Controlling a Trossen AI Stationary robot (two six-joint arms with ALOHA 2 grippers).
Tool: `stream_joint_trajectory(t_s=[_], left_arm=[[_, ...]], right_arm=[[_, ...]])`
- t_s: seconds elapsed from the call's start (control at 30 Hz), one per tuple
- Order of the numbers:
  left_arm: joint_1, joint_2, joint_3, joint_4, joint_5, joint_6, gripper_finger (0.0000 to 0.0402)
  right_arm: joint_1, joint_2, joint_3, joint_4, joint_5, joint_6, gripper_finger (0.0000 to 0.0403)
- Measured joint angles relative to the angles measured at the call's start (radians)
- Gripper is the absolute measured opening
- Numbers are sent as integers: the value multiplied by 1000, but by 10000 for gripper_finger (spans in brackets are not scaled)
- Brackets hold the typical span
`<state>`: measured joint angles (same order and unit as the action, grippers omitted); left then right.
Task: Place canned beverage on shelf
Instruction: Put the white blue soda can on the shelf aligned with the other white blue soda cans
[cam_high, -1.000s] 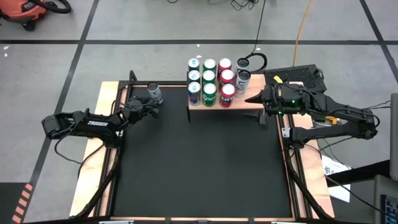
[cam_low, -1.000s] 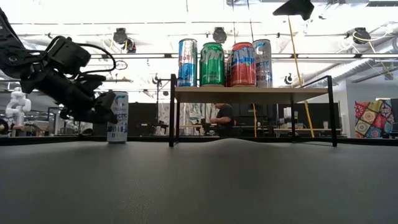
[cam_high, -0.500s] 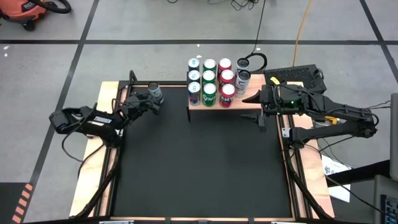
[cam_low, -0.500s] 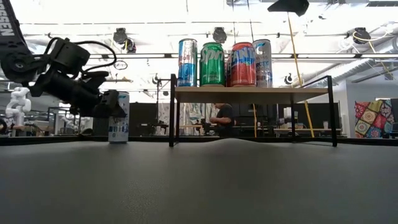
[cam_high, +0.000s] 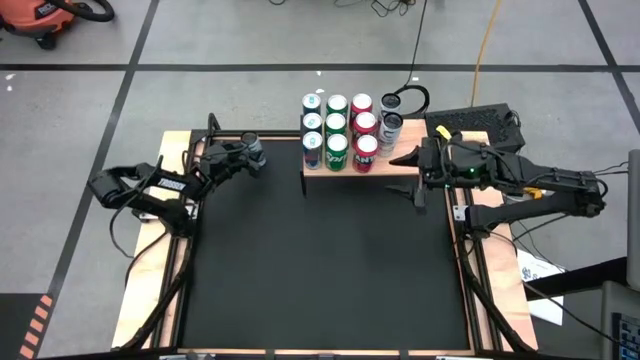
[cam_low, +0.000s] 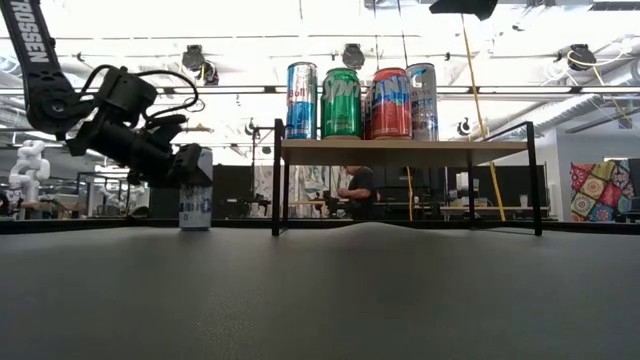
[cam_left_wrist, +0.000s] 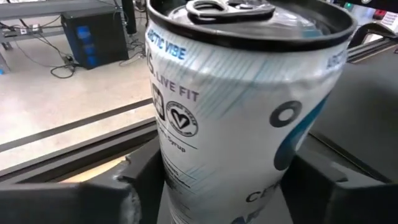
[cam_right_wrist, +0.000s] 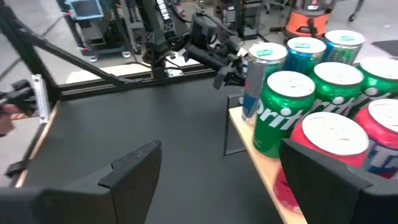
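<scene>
My left hand grips a white can standing on the black desk, upper left in the overhead picture, left of the shelf. The shelf already carries cans at top centre. My right hand waits open beside the shelf's right end.
</scene>
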<state>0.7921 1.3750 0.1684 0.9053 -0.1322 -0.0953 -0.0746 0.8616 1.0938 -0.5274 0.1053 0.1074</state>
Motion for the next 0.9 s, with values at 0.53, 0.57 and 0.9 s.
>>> stream_joint_trajectory(t_s=[0.53,0.57,0.9], left_arm=[[-398,-71,0,-41,-81,-56,220],[-443,-77,0,-39,-100,-55,220],[-929,-100,22,-107,-273,-98,223]], right_arm=[[203,32,-435,705,-1,15,313],[217,42,-449,739,-1,17,313],[337,268,-455,894,77,69,313]])
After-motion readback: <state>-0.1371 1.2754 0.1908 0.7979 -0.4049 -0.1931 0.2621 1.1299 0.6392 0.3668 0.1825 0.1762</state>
